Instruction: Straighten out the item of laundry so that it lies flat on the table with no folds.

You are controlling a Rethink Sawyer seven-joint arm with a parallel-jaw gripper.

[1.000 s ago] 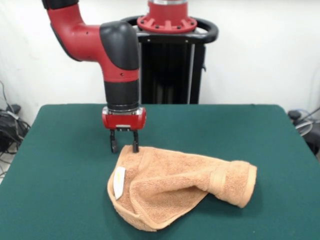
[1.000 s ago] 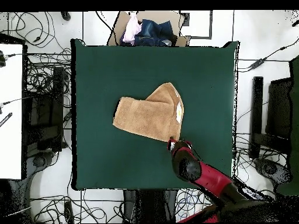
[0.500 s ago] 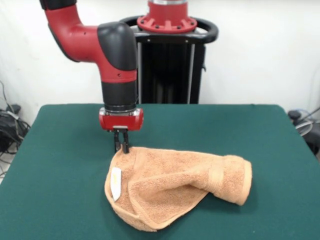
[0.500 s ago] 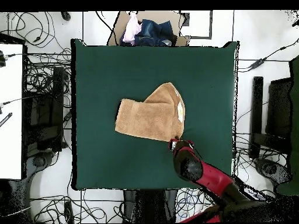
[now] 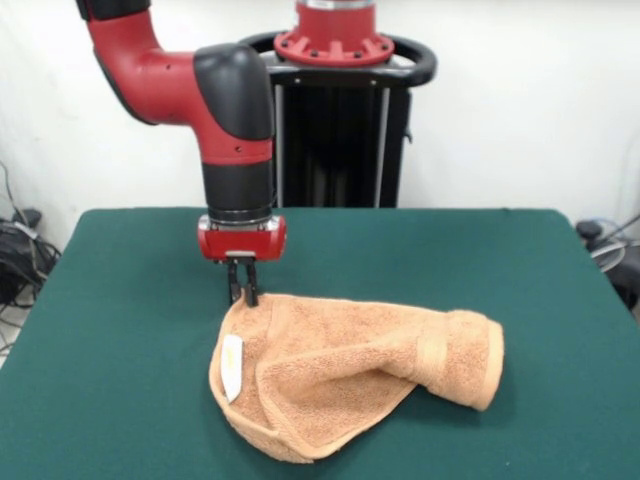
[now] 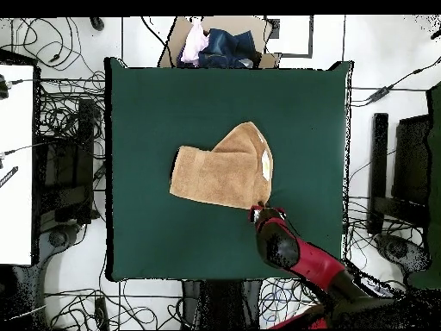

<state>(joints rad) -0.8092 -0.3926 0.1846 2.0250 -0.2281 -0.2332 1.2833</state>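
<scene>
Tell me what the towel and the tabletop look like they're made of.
The towel looks like orange-tan terry cloth: a fuzzy looped pile, with a flat woven band. The table top seems to be dark green felt or similar matte fabric, showing no shine.

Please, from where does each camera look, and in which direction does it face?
Front view: across the table, facing the robot; shows its red arm and gripper shut on the towel.
Overhead view: above, looking straight down; arm enters from the bottom edge.
Both share the towel, table and gripper.
</scene>
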